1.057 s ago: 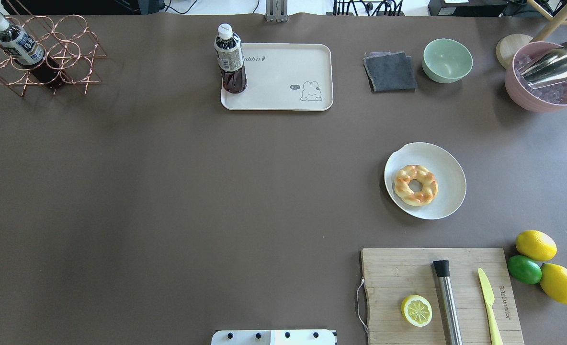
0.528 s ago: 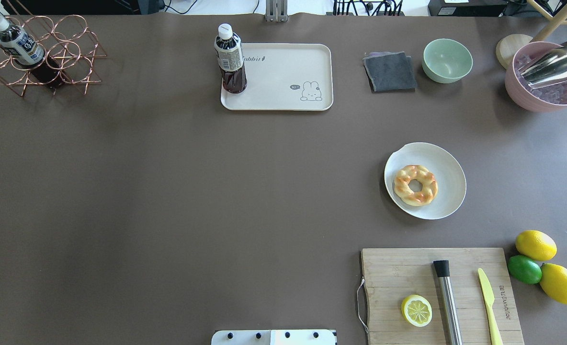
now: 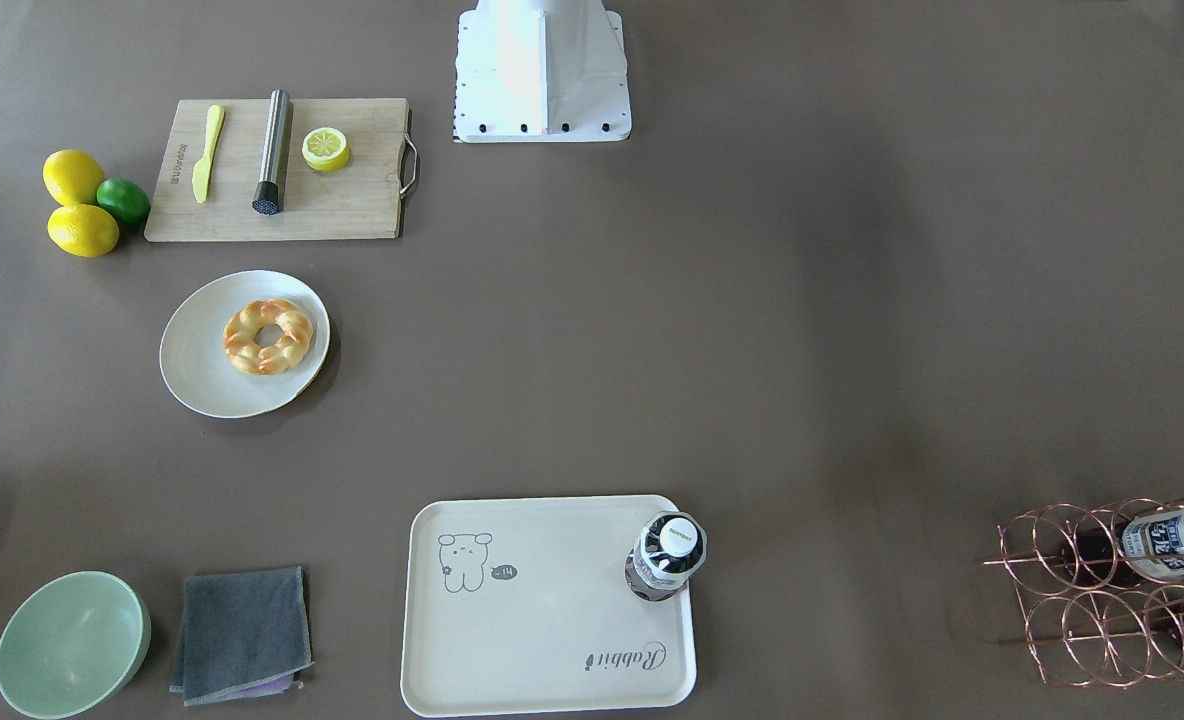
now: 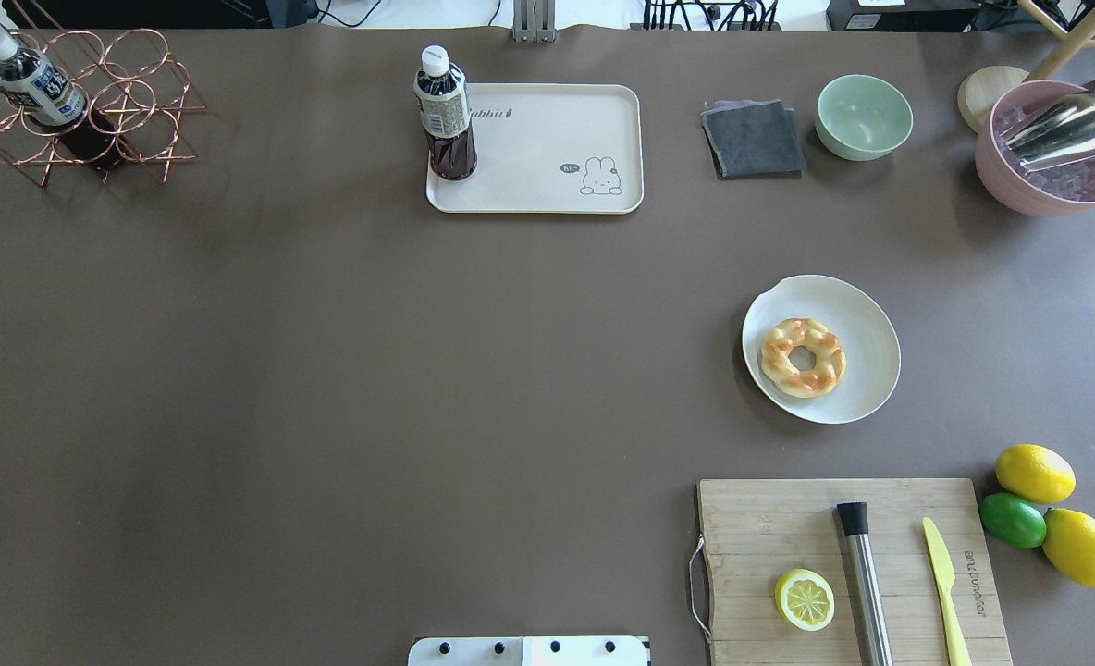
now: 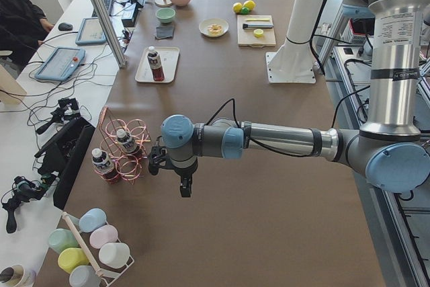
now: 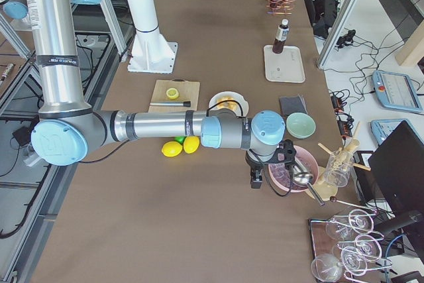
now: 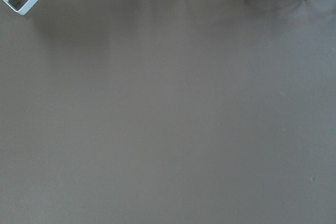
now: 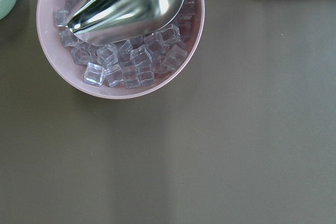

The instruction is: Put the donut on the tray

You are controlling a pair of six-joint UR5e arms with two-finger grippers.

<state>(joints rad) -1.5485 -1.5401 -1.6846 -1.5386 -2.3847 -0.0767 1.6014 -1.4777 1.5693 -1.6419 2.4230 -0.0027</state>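
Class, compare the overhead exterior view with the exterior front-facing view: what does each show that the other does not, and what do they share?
Only the overhead view shows the pink bowl of ice with its metal scoop, and the wooden disc beside it. Only the front-facing view shows the robot's white column rising from its base. Both show the donut on the plate, the tray with a bottle standing in one corner, the cutting board, the green bowl, the cloth and the rack.
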